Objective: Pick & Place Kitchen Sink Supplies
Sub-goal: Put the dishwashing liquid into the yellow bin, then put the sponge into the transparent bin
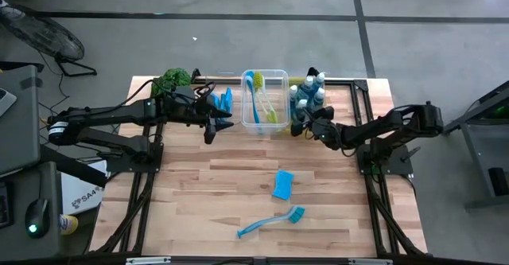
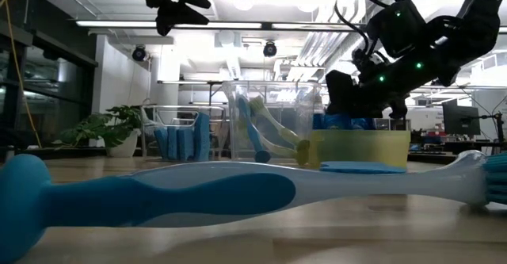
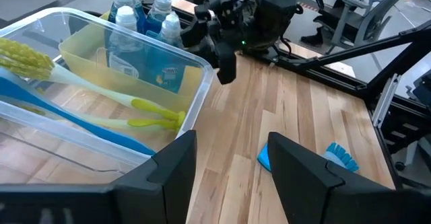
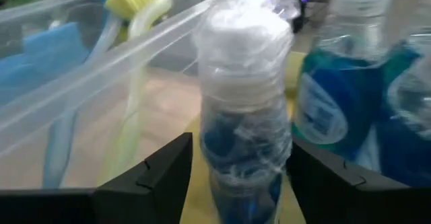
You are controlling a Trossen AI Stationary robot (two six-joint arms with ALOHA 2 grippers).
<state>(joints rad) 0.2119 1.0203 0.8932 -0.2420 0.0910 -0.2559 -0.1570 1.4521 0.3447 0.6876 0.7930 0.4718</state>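
Observation:
A small blue-liquid bottle [image 4: 246, 116] in clear wrap stands upright among other bottles [image 1: 308, 94] in the yellow bin [image 3: 87, 49]. My right gripper [image 4: 239, 177] is open with one finger on each side of it, coming level from the table's right. My left gripper [image 3: 229, 150] hangs open and holds nothing, in the air beside the clear bin [image 1: 265, 75]. That bin holds a blue and a yellow-green brush [image 3: 87, 120]. A blue sponge [image 1: 282, 184] and a blue brush [image 1: 270, 221] lie flat on the table. My right gripper has its fingers [image 4: 155, 177] on both sides of the wrapped bottle's body. A narrow gap shows at one finger. At the other finger I cannot tell whether it touches. The bottle stands upright on its own base.
Several blue sponges [image 1: 223, 99] stand on edge left of the clear bin, with a green plant [image 1: 173, 79] at the far left corner. Bare wooden tabletop [image 1: 207, 193] spreads across the near half around the loose sponge and brush.

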